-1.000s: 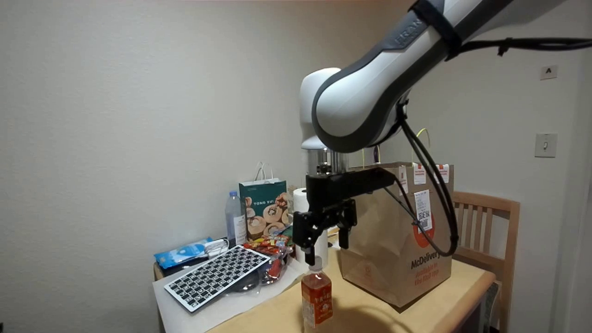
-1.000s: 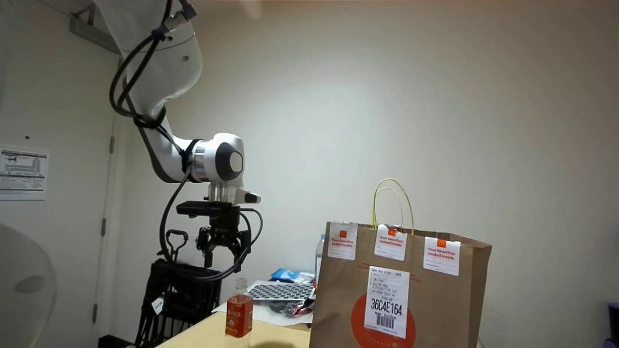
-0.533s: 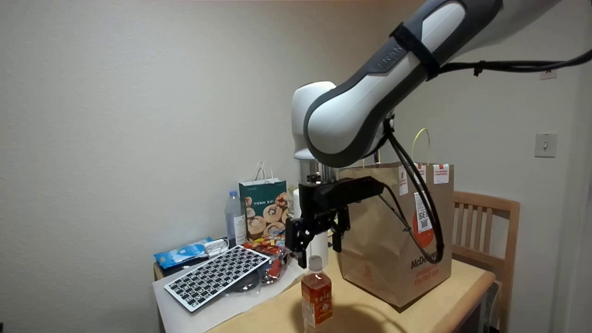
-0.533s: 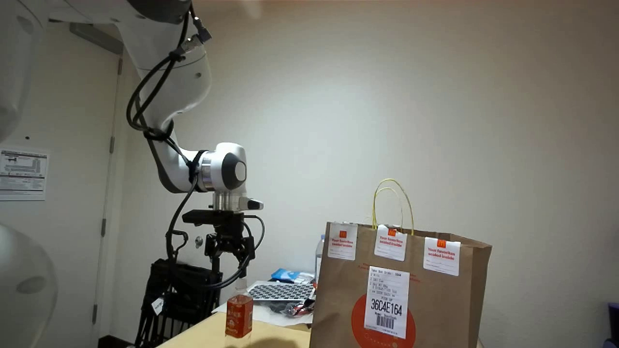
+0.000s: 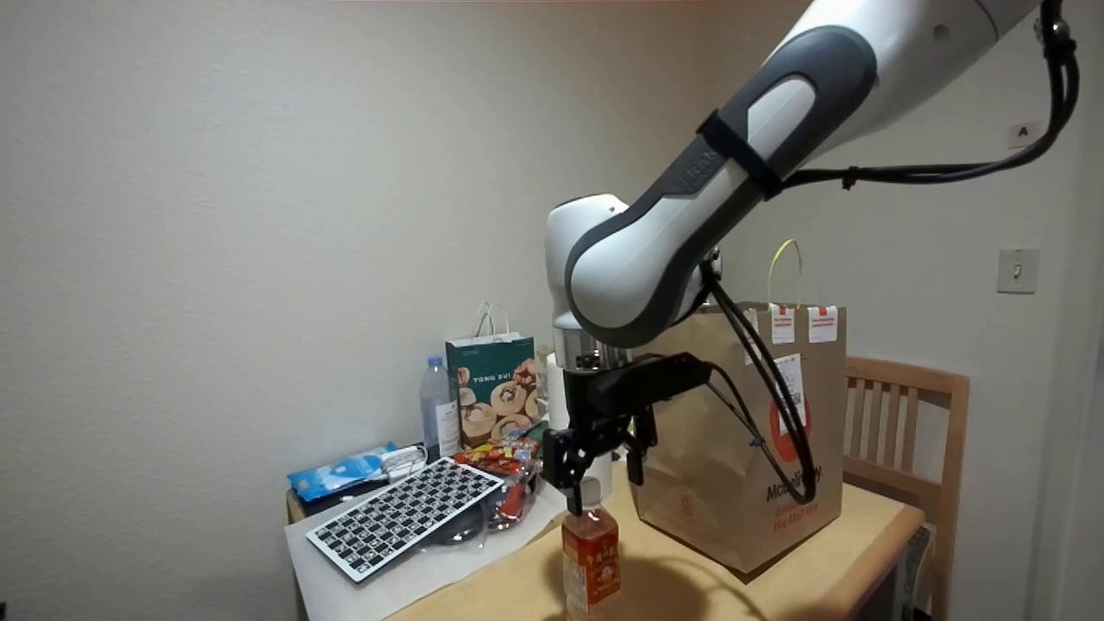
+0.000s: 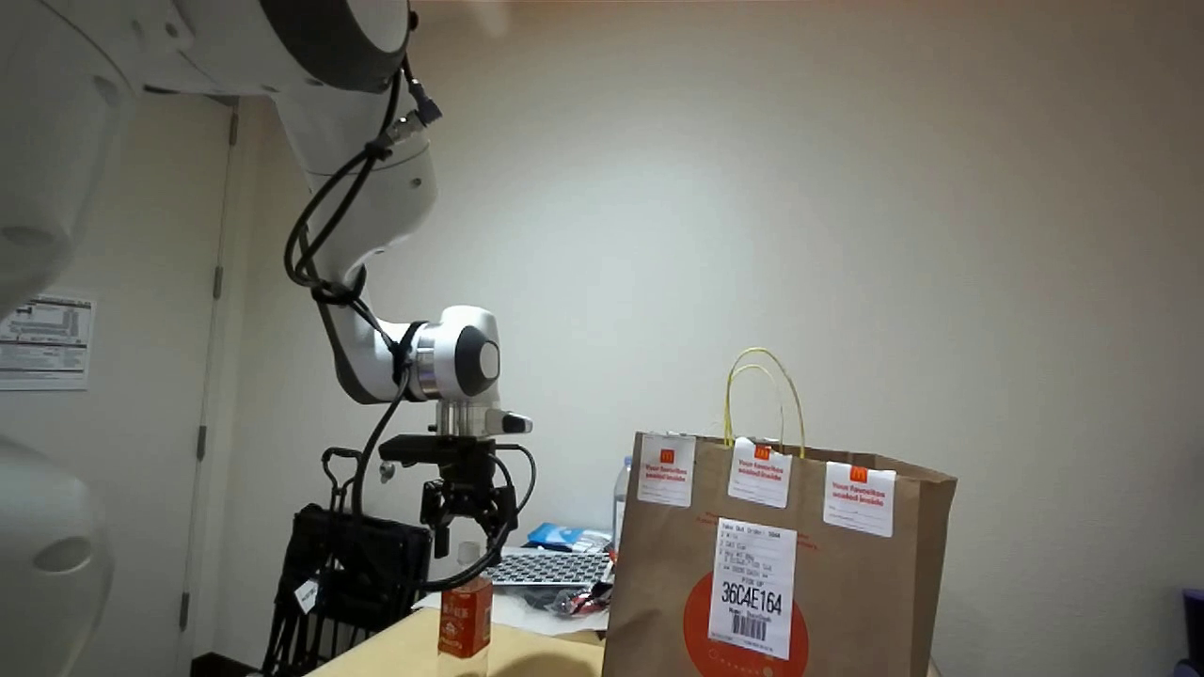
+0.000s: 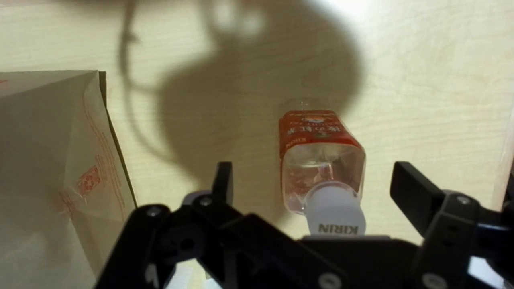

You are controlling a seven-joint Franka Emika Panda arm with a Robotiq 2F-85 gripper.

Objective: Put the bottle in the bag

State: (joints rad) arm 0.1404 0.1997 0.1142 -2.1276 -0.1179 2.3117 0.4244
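The bottle stands upright on the table in both exterior views, with a red label (image 5: 592, 561) (image 6: 466, 616) and a pale cap. In the wrist view the bottle (image 7: 319, 132) lies between the spread fingers, its cap partly hidden by the gripper's body. My gripper (image 5: 605, 493) (image 6: 467, 548) (image 7: 312, 176) is open and points down, with its fingertips about level with the bottle's cap. No contact with the bottle shows. The brown paper bag (image 5: 707, 483) (image 6: 865, 583) stands upright beside the bottle, with its top open; it fills the left side of the wrist view (image 7: 44, 160).
In an exterior view, a black-and-white checkered board (image 5: 405, 517), snack packets (image 5: 509, 466), a clear blue-capped bottle (image 5: 440, 410), a green carton bag (image 5: 492, 388) and a paper towel roll (image 5: 556, 392) stand behind. A wooden chair (image 5: 944, 431) is behind the brown bag.
The arm has moved lower, bringing the open gripper down around the bottle's cap, with a slight sideways shift. The bottle and the bag have not moved.
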